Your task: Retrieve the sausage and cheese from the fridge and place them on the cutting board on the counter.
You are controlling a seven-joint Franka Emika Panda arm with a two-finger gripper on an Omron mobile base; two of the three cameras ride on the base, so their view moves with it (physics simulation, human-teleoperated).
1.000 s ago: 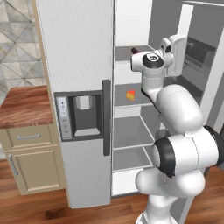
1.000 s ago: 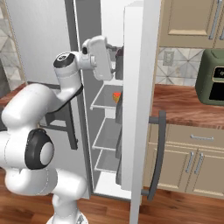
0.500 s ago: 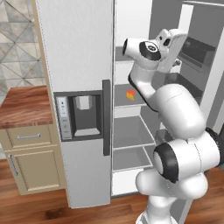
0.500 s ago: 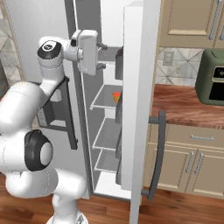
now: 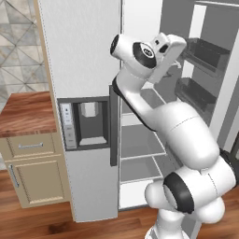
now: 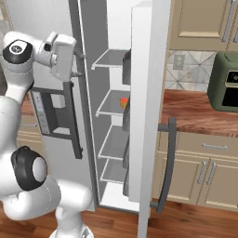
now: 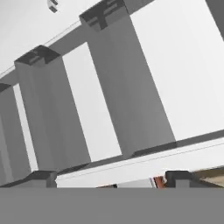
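White two-finger gripper [image 6: 78,65] spread wide and empty, raised before the tall light-grey side-by-side fridge [image 6: 144,93] with its door open, small yellow-orange cheese wedge [image 6: 123,102] on a grey middle shelf at four o'clock of the hand, glossy reddish-brown wood-grain counter [image 6: 195,107] at three o'clock.

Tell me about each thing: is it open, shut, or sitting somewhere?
Fridge: right door swung open, left door shut.
Gripper: open, holding nothing, up by the top shelf.
Cheese: lying on a middle fridge shelf.
Cabinet drawer: shut.
Air fryer: standing shut on the counter.
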